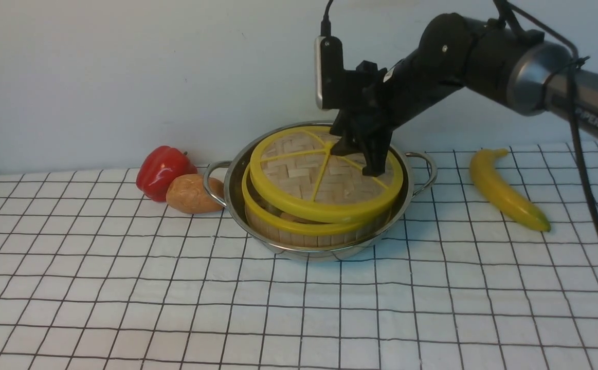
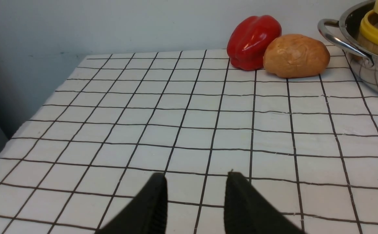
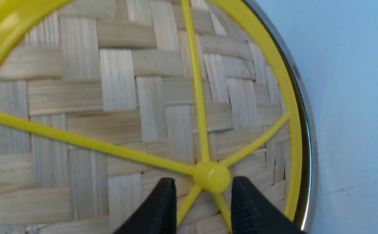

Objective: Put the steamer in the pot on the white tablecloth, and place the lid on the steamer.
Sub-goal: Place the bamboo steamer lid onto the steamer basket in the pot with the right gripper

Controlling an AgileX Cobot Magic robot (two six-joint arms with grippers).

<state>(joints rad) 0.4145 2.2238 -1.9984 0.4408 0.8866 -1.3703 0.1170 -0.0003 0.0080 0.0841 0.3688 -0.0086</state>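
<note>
The shiny pot stands on the white tablecloth with the bamboo steamer inside it. The woven lid lies tilted and slightly off-centre on the steamer's yellow rim. My right gripper hangs just over the lid. In the right wrist view its jaws stand apart on either side of the lid's yellow hub, with a gap beside it. My left gripper is open and empty over bare cloth, well away from the pot. The steamer's contents are hidden.
A red pepper and a brown potato lie against the pot's left handle. A banana lies to the right of the pot. A pale wall rises close behind the pot.
</note>
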